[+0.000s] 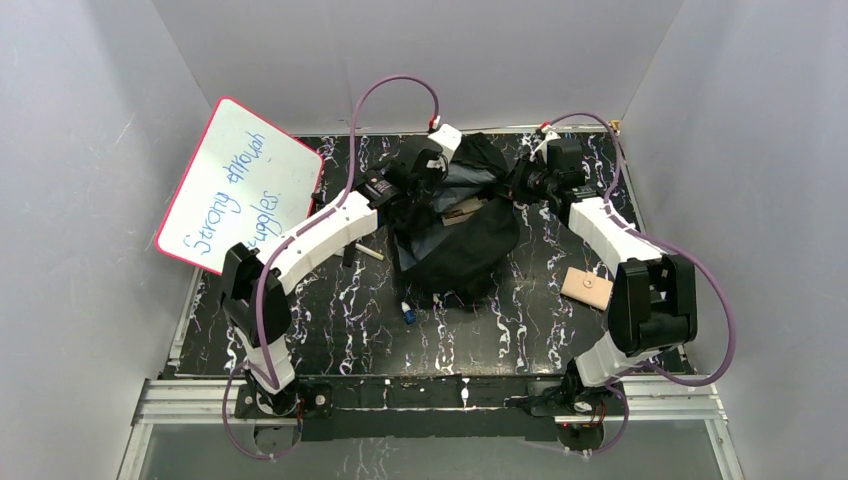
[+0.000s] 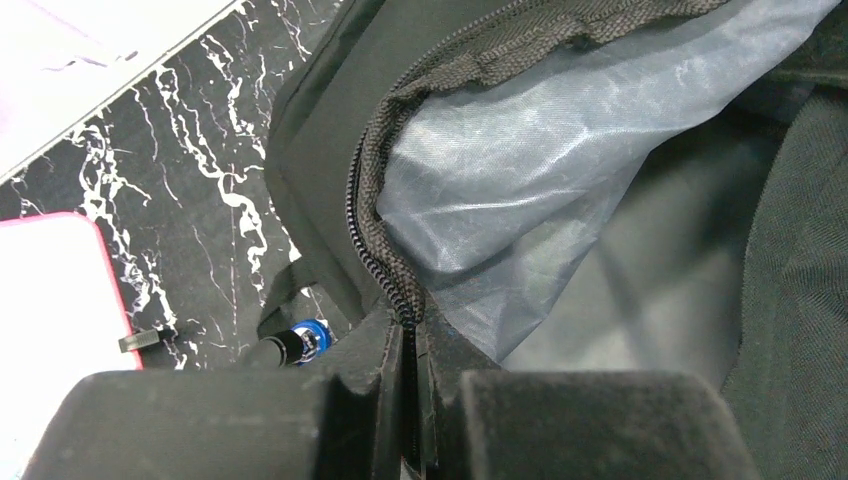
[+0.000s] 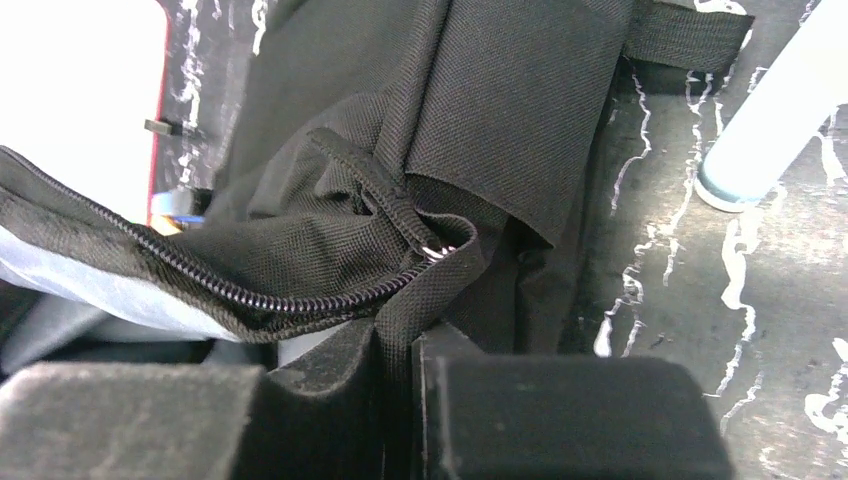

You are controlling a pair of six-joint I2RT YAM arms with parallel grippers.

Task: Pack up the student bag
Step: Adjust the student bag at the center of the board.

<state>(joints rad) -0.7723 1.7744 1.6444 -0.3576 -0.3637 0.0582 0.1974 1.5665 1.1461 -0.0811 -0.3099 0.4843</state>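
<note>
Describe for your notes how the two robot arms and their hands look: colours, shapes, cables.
The left arm and right arm have white curved shells, black joints and a looping purple cable each. The left hand and right hand each have two black blocky fingers.

Student bag (image 1: 455, 240) at table (image 1: 330, 320) centre; whiteboard (image 1: 240, 185) left (against wall (image 1: 80, 200)); marker (image 1: 408, 313), perhaps, before bag.

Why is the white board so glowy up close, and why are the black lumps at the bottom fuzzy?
Right wrist view: the board is washed out to blank white; the right hand pinching the bag sits too close, so blurs. Left wrist view: same for the left hand. Top view: evenly lit, sharp.
</note>
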